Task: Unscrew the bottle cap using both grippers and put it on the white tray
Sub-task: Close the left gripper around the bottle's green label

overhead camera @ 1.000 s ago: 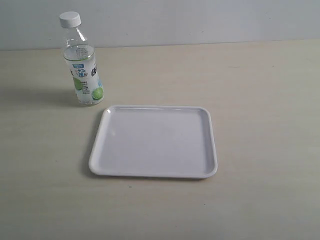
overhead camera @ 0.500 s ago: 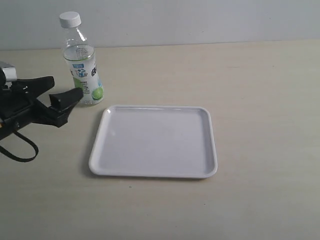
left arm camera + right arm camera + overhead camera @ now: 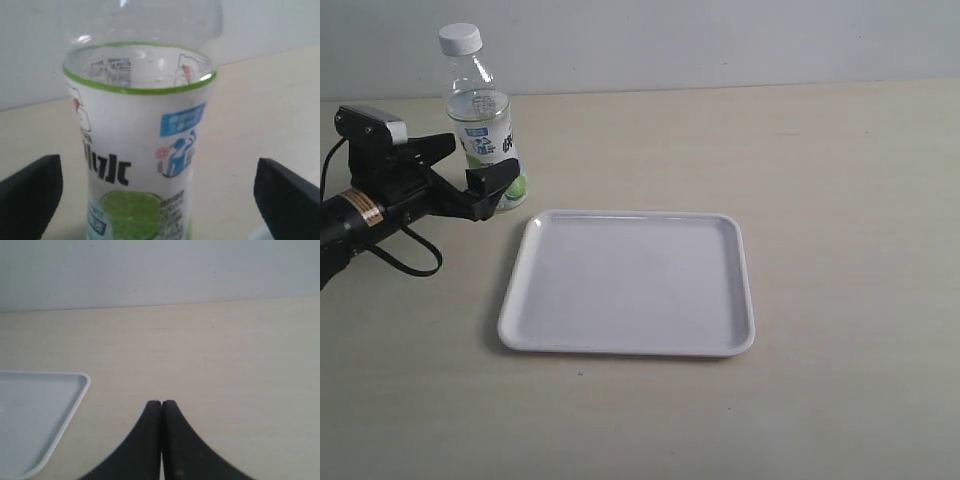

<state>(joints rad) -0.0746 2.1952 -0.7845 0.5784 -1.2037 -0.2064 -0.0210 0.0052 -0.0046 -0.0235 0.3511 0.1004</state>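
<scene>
The clear bottle (image 3: 488, 145) stands upright at the table's far left, its white cap (image 3: 459, 39) screwed on top. My left gripper (image 3: 470, 170) is open, one finger on each side of the bottle's lower label. In the left wrist view the bottle (image 3: 140, 150) fills the middle, with black fingers (image 3: 30, 192) wide apart on both sides and not touching it; the cap is out of that view. The white tray (image 3: 630, 345) lies flat in the middle of the table. My right gripper (image 3: 161, 403) is shut on nothing, hovering over bare table beside the tray's corner (image 3: 80, 380). It is out of the exterior view.
A pale wall (image 3: 720, 40) runs behind the light wooden table (image 3: 850, 200). The left arm's black cable (image 3: 415, 262) loops over the table left of the tray.
The left arm came in from the left edge and moved down and right, bringing its open fingers around the bottle's lower part. Bottle and tray have not moved.
</scene>
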